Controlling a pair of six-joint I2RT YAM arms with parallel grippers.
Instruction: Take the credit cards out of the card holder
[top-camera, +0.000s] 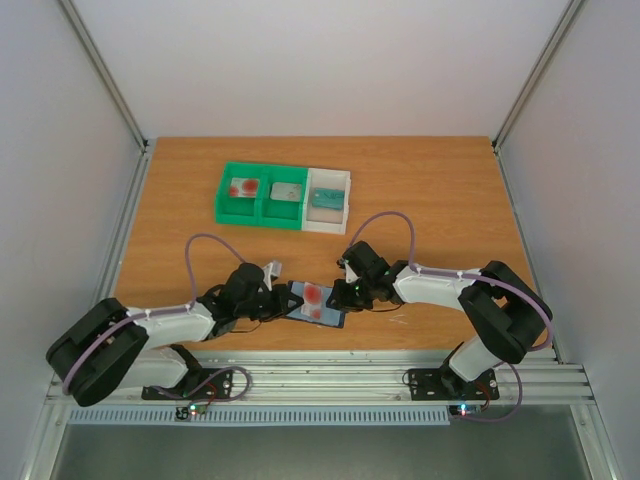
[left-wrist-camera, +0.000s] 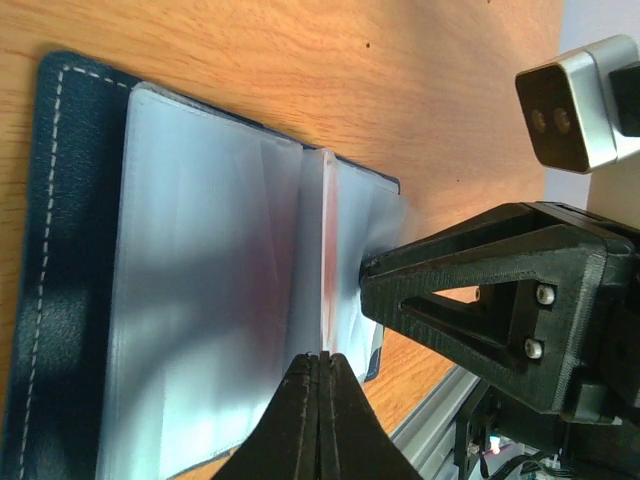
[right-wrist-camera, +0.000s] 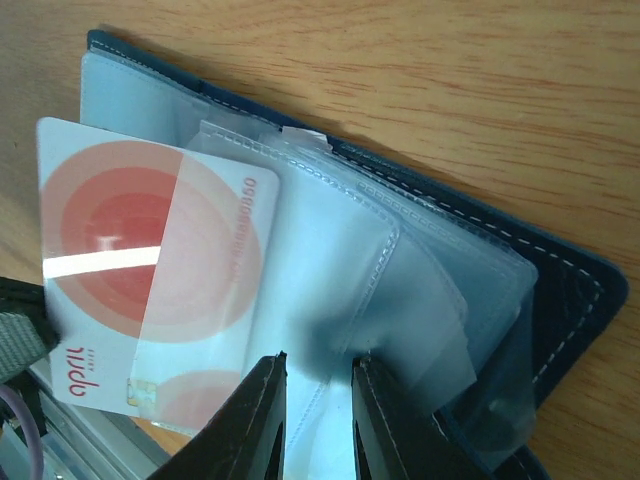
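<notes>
The card holder (right-wrist-camera: 565, 290) lies open on the bench (top-camera: 450, 190) at its near edge, between the arms. The left hand (left-wrist-camera: 320, 372), at the holder's 9 o'clock, is pressed together on the edge of a credit card (right-wrist-camera: 150, 270) that sits about halfway out of its clear pocket. The right hand (right-wrist-camera: 318, 400), at 3 o'clock, is narrowed on another clear pocket and seems to be steadying the holder. At 12 o'clock, the green-and-white tray (top-camera: 262, 216) already holds one red-blotched card (top-camera: 242, 187), perhaps a second. This card is left to free. Whether more hide in the pockets I cannot tell.

White card (right-wrist-camera: 130, 250) with red rings; navy holder (right-wrist-camera: 570, 295).
</notes>
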